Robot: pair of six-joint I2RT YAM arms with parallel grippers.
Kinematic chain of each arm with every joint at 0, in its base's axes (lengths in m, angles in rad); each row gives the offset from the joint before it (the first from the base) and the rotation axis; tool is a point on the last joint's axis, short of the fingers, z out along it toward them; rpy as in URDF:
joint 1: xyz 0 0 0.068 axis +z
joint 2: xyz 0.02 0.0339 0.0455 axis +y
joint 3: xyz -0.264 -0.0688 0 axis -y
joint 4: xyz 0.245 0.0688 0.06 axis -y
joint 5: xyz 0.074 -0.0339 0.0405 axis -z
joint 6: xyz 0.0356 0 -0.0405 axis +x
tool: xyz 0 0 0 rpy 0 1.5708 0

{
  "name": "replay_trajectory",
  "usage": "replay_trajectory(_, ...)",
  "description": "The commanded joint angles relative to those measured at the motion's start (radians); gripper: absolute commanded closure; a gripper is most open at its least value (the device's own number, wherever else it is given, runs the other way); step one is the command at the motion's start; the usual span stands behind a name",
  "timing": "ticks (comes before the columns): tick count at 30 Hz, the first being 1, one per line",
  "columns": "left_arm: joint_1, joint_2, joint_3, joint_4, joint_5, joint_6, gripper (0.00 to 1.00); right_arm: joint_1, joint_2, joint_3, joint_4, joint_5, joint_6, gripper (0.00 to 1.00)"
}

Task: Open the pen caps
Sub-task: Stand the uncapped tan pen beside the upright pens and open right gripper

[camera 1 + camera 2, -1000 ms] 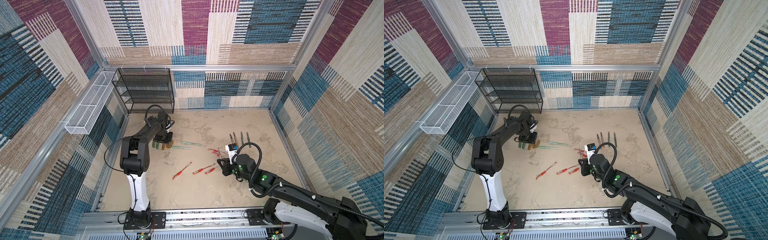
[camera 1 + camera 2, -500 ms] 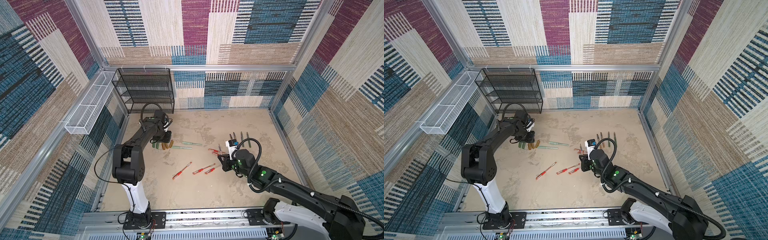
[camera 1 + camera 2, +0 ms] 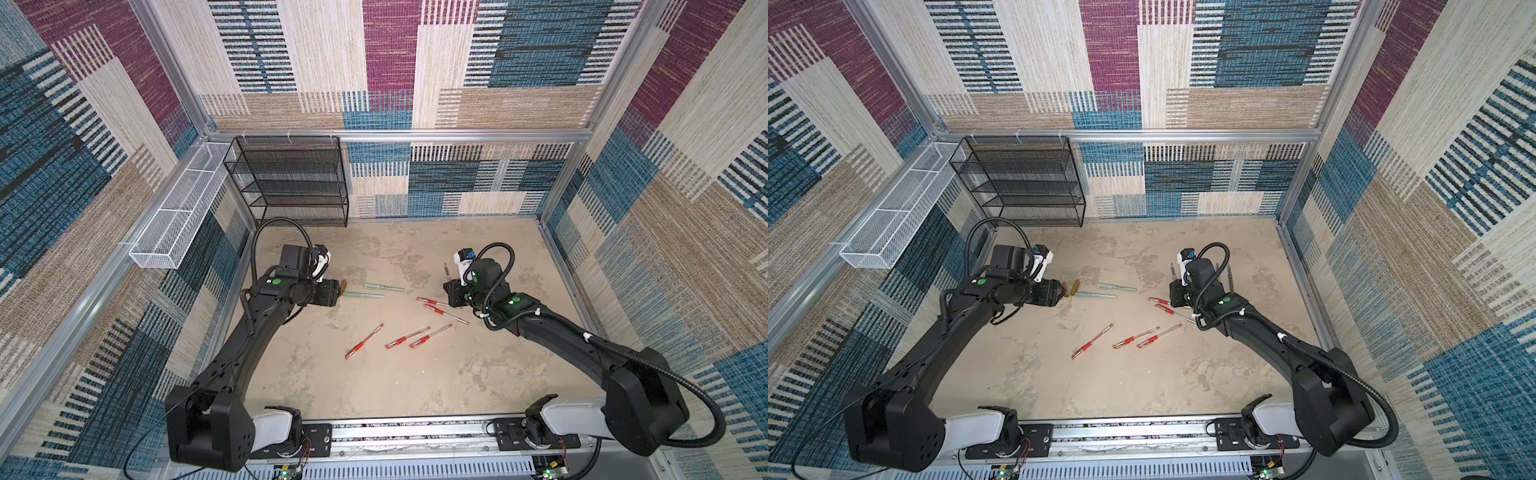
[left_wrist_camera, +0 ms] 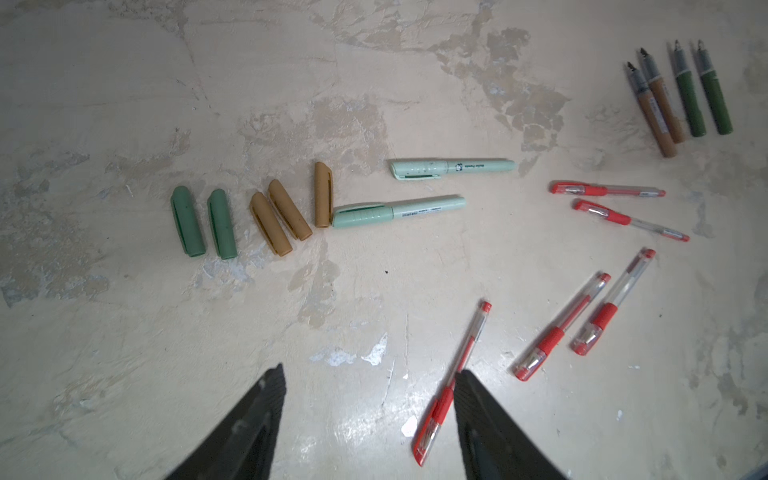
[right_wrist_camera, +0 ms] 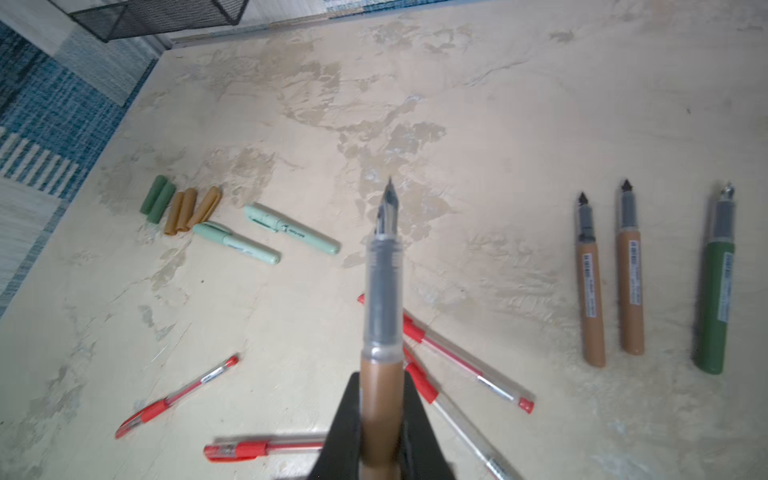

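Left tool (image 4: 369, 372) spread and empty near five loose pen caps (image 4: 289, 210); right tool (image 5: 381, 379) pinches a brown uncapped pen (image 5: 382, 316) above scattered red pens (image 5: 457, 360).

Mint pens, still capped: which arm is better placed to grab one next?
Left. The left gripper is open and empty, near the mint pens; the right gripper is shut on an uncapped brown pen barrel.
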Motion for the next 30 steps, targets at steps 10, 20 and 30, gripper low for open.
replay_trajectory(10,0.076,-0.201,-0.16,0.134,0.066,0.1,0.19,-0.141,0.278,0.143,-0.013,-0.089,-0.092,0.94)
replay_trajectory(20,0.161,-0.227,-0.158,0.144,0.121,0.076,0.15,-0.192,0.473,0.211,0.001,-0.074,-0.113,0.93)
replay_trajectory(30,0.171,-0.237,-0.164,0.154,0.139,0.058,0.15,-0.195,0.538,0.249,-0.012,0.034,-0.139,0.84)
